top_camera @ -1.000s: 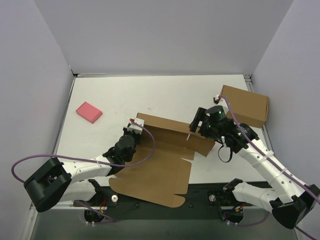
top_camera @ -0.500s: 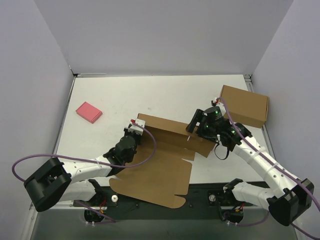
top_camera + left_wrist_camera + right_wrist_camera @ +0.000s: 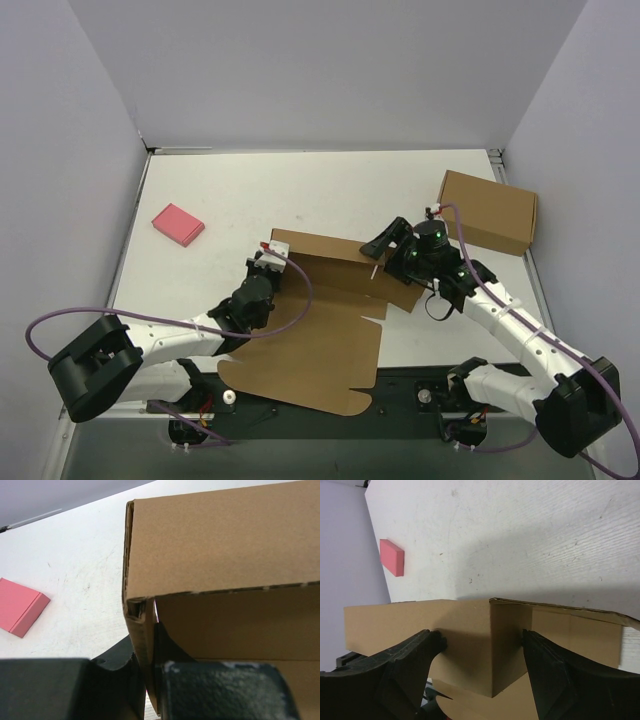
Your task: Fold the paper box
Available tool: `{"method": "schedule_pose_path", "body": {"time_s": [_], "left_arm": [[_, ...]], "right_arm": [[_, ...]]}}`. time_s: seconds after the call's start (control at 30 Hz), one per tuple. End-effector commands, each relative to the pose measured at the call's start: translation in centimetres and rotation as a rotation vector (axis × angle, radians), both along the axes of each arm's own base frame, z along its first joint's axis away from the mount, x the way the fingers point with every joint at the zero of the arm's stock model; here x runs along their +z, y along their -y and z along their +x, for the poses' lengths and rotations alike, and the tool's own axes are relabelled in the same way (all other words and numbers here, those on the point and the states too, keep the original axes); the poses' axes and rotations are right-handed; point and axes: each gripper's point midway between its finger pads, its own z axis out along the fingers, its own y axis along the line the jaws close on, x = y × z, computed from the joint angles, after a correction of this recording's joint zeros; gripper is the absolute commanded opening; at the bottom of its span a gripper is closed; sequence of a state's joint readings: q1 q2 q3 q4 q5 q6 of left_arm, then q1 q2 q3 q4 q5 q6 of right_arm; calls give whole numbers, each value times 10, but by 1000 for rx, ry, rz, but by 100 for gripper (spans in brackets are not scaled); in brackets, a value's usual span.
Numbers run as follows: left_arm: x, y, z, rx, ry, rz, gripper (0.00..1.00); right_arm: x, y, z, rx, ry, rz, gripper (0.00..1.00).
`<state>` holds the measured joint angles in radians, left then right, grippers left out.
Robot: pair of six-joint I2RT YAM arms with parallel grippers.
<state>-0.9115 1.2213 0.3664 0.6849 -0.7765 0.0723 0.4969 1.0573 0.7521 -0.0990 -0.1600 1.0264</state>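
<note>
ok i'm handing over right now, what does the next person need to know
Left gripper: jaws shut on the upright left end of the paper box.
Right gripper: jaws wide open, straddling the folded corner at the box's right end; firm contact unclear.
Box: mid-table, near the arms; far wall raised, large near panel flat and overhanging the near edge of the table.
Done: far wall up, end corners started.
Left: remaining walls, flaps and lid.
Second cardboard box far right and pink block far left sit apart, untouched.

Your white table point(image 3: 300, 190) carries a pink block point(image 3: 178, 225) at left, a formed box point(image 3: 488, 212) at right, and the paper box point(image 3: 320, 345) near its front edge.
</note>
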Motion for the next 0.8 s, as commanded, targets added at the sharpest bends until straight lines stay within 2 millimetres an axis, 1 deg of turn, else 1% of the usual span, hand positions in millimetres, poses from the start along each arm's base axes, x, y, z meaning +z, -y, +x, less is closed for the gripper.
{"method": "schedule_pose_path", "body": {"time_s": [0.0,0.07,0.13,0.17,0.2,0.23,0.27,0.3,0.4,0.53,0.57,0.63,0.73,0.77], "left_arm": [[11,28,-9,-118,36,-35,0],[11,29,-10,-121,35,-39,0],[11,31,-11,-125,34,-45,0],[10,31,-11,-124,33,-50,0],[10,31,-12,-124,33,-52,0],[10,32,-13,-126,29,-63,0],[8,33,-14,-128,26,-68,0],[8,33,-15,-126,24,-74,0],[7,37,-17,-135,15,-101,0],[4,41,-19,-128,-1,-135,0],[2,42,-20,-131,-5,-134,0],[2,44,-20,-131,-8,-140,0],[1,46,-21,-133,-9,-149,0],[1,46,-21,-133,-10,-151,0]], "right_arm": [[19,-17,5,12,33,148,70],[24,-15,7,-3,43,173,69],[21,-10,8,-25,38,189,67],[25,-9,9,-41,45,218,66],[25,-8,9,-50,42,237,65],[17,-6,7,-61,29,247,63],[23,-5,10,-74,52,279,61],[25,-4,10,-91,48,310,59],[27,-3,12,-114,59,352,55],[39,-3,14,-131,87,425,51],[40,-3,12,-132,87,441,49],[44,-2,12,-135,87,476,47],[46,-1,11,-145,87,492,41],[42,1,11,-152,79,493,39]]}}
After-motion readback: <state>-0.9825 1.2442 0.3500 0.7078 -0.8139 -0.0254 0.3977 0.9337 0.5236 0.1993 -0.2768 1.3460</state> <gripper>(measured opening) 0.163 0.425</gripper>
